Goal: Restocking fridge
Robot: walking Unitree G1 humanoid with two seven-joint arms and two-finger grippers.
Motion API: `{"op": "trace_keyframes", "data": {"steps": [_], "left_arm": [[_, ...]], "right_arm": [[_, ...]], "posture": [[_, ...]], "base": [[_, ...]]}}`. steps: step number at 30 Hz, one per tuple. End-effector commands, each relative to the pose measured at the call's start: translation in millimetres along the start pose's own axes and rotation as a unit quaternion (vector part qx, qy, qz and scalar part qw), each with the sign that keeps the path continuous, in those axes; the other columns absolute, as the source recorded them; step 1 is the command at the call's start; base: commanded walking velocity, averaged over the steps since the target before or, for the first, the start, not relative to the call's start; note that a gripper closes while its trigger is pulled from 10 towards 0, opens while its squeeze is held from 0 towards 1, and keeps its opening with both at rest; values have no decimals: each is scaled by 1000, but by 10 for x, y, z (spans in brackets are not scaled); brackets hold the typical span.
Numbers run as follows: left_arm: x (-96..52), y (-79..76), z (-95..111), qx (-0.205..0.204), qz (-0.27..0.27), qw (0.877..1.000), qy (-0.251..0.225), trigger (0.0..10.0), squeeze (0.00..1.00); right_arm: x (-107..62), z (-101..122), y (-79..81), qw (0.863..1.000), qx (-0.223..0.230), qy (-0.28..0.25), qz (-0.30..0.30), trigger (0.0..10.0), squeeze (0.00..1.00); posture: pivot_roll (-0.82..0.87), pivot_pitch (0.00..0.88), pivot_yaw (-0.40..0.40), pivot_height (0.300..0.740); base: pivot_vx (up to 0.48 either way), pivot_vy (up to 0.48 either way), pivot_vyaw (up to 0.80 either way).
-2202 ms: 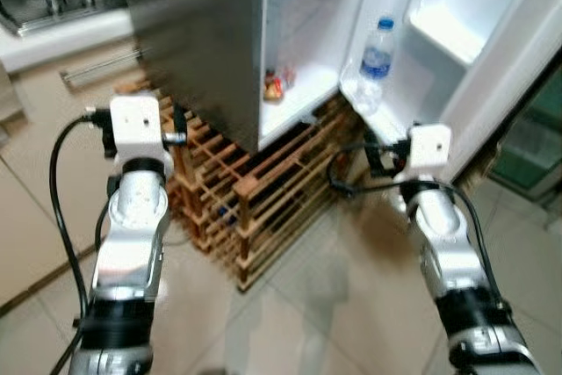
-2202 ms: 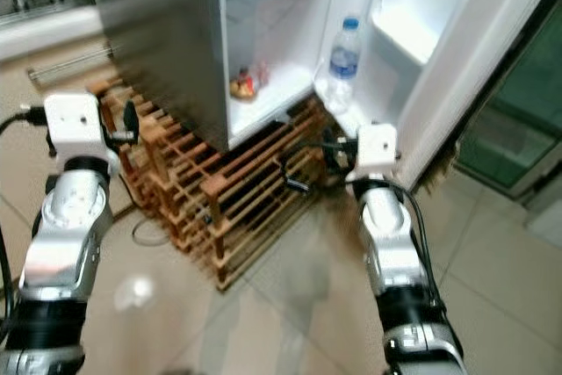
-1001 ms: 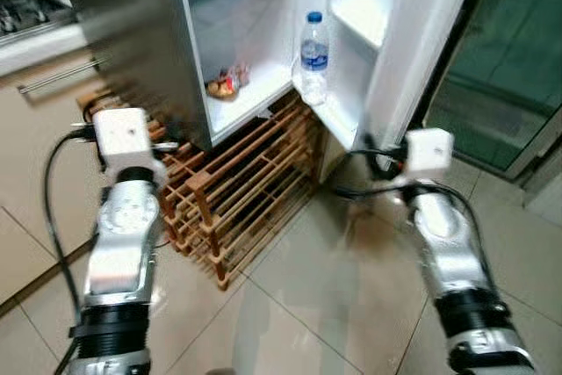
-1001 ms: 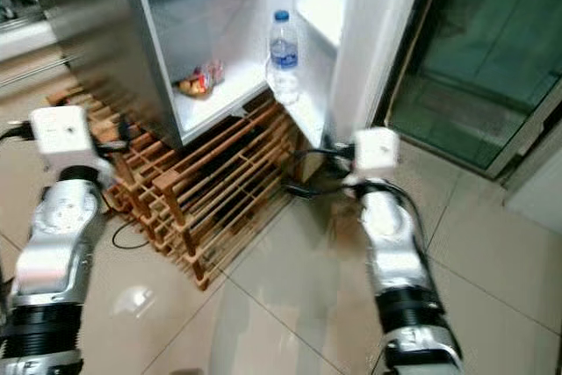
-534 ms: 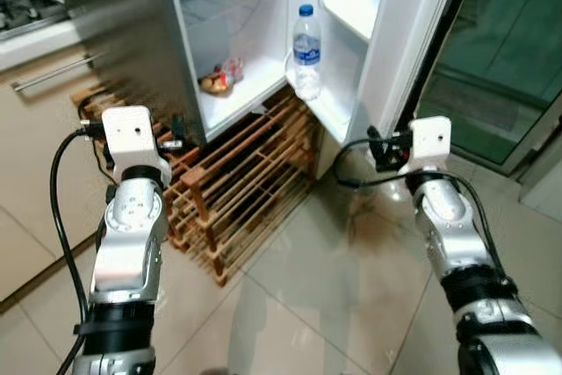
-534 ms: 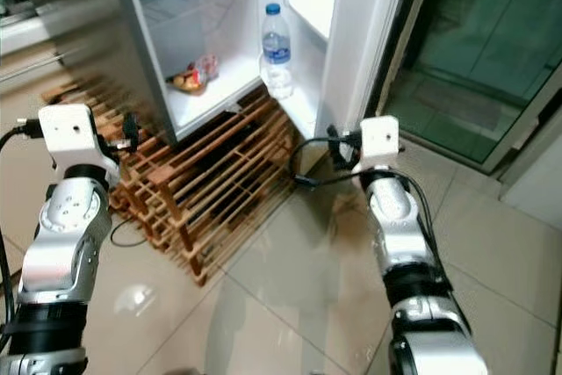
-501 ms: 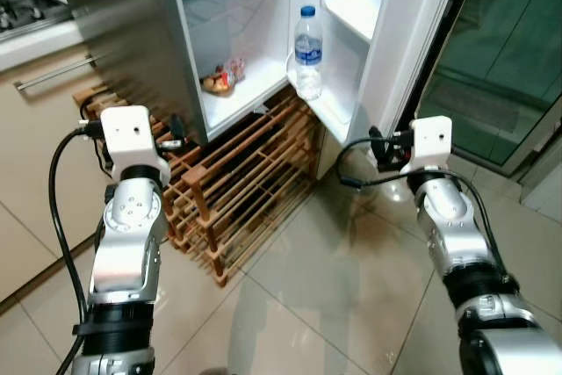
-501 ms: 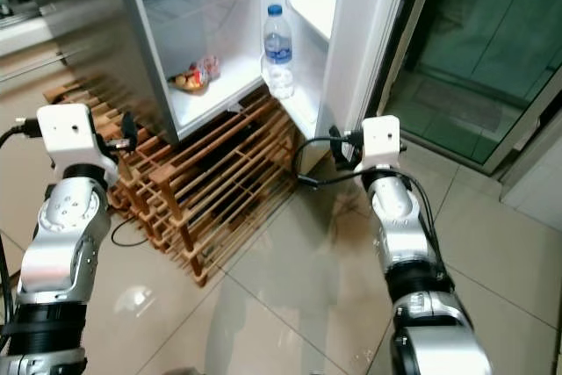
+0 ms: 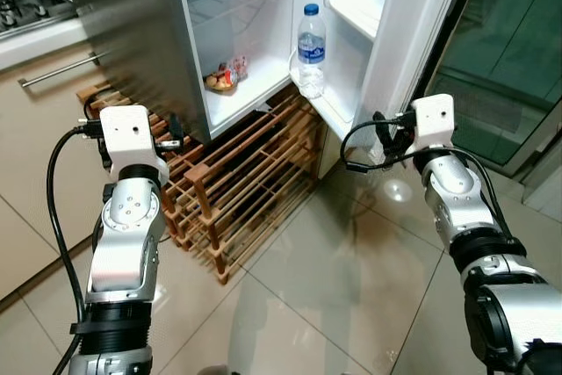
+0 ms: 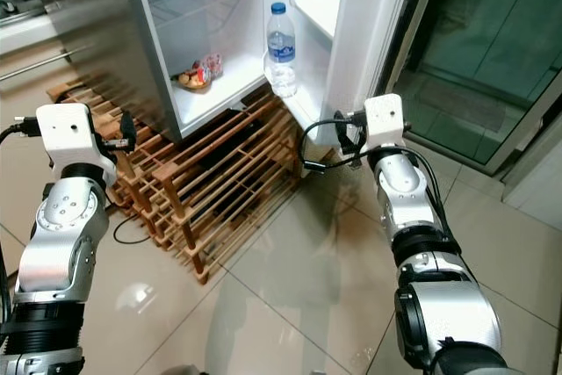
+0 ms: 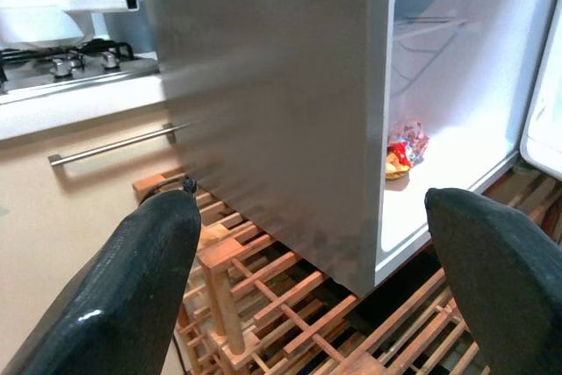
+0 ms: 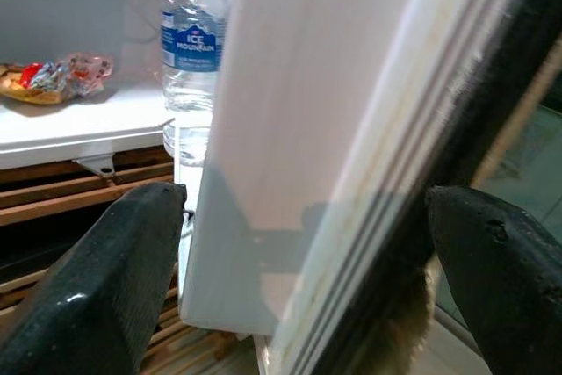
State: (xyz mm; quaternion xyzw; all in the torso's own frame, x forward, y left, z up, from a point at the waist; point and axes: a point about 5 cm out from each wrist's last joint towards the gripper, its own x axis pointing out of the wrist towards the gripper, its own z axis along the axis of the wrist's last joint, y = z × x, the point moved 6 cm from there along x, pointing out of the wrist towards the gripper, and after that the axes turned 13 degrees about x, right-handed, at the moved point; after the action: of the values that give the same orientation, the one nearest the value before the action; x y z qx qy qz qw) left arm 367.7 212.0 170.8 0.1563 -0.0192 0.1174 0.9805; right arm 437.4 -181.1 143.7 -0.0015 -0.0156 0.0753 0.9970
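I see glossy beige tile floor (image 9: 334, 287) with pale grout lines, bright light spot reflected near right side. Wooden slatted rack (image 9: 237, 191) sits on floor, low, partly under steel cabinet side. Beige kitchen cabinet (image 9: 35, 129) at left with long metal bar handle (image 9: 57, 70). Gas hob (image 9: 26, 2) on white tabletop above it. Dark green glass door (image 9: 509, 68) with metal frame at right.

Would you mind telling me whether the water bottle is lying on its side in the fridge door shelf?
No, the water bottle stands upright in the lowest shelf of the open fridge door.
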Motion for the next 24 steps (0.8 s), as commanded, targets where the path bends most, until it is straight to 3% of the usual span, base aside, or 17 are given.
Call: {"op": "trace_keyframes", "data": {"steps": [1,6,9,16,24], "left_arm": [[2,-8,7,6,-4,1000,2,10000,0],[-7,-16,4,8,-6,1000,2,10000,0],[-10,-3,-14,9,-4,1000,5,10000,0],[-19,-34,-7,12,-10,1000,5,10000,0],[-63,3,-17,19,-8,1000,7,10000,0]], "right_arm": [[35,29,56,1000,-7,1,15,10000,0],[61,22,87,1000,-8,10,22,10000,0],[77,47,21,999,33,5,-2,10000,0],[148,113,92,1000,-2,10,6,10000,0],[172,198,-38,999,23,4,-23,10000,0]], "posture": [[58,0,15,740],[60,0,11,740],[58,0,12,740],[59,0,14,740],[74,0,17,740]], "base": [[0,0,0],[0,0,0],[0,0,0],[0,0,0],[0,0,0]]}}
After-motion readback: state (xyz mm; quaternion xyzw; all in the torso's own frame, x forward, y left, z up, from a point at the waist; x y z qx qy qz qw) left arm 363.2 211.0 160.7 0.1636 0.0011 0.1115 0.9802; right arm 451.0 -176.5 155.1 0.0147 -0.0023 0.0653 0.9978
